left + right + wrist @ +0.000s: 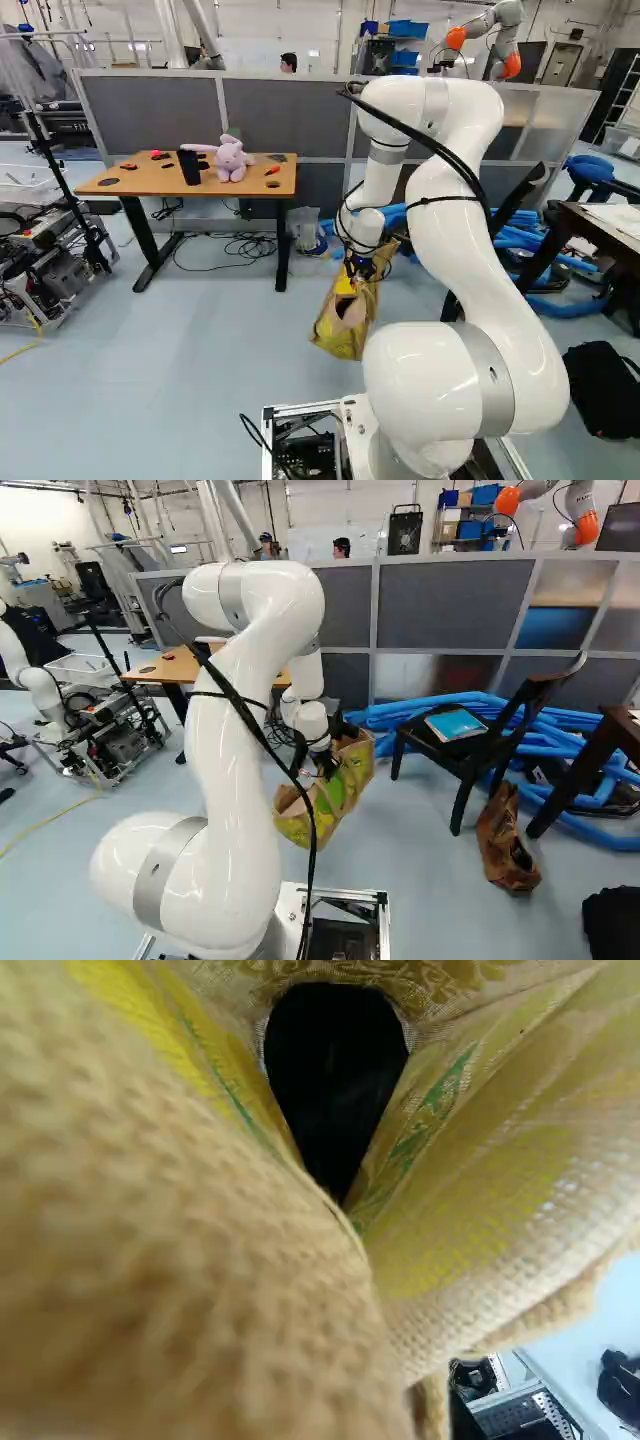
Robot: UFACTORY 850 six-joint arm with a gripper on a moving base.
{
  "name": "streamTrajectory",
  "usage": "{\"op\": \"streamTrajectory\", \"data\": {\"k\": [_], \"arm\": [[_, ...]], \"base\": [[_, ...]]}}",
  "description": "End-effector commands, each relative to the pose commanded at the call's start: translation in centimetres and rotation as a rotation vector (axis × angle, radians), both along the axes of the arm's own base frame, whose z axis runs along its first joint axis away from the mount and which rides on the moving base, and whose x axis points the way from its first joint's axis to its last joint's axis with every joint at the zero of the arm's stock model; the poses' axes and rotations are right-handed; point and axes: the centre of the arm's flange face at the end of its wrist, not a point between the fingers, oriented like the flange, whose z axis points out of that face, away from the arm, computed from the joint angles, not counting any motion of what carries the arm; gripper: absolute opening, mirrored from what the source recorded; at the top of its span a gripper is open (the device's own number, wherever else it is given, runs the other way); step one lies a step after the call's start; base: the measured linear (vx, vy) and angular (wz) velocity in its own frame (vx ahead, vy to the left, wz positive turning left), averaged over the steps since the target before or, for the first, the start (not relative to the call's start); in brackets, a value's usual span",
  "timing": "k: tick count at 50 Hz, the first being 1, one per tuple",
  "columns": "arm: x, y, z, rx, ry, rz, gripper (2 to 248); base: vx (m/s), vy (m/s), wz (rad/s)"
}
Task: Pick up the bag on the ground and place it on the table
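Bag: one, woven, tan and yellow with green markings, tilted, mouth turned toward the base; located just ahead of the arm, lower than the bench and off to its right in the left base view, apart from it. Tool: one, black, at the bag's upper part. Closed on the bag, with woven cloth covering that part of the wrist view. Markings: yellow and green printed patches on the bag's cloth, plus dark scrollwork at the far side of the dark opening seen in the wrist view; cannot make out any lettering. Bench: one, wooden top, black legs; bearing a black cup and a pink plush near the middle, with small red and black pieces toward both ends. Edges: near edge toward the base, right end toward the bag in the left base view; surface showing between plush and near edge. Room: pale floor between bench and base; cables beneath the bench; grey partition behind; blue tubes beyond the bag, to its right in the right base view, with a dark chair nearer and a brown bag on the floor beside it.
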Motion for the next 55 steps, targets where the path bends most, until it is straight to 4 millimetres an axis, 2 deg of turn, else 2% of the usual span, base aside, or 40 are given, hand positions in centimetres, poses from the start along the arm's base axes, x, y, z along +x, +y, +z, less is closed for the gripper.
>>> {"op": "streamTrajectory", "data": {"k": [33, 55], "arm": [[-1.1, 0.2, 4.8, -0.009, -0.055, 0.013, 23], [-1.2, 0.3, 7.9, -0.023, -0.104, 0.062, 23]], "base": [[0.000, 0.000, 0.000], [0.000, 0.000, 0.000]]}}
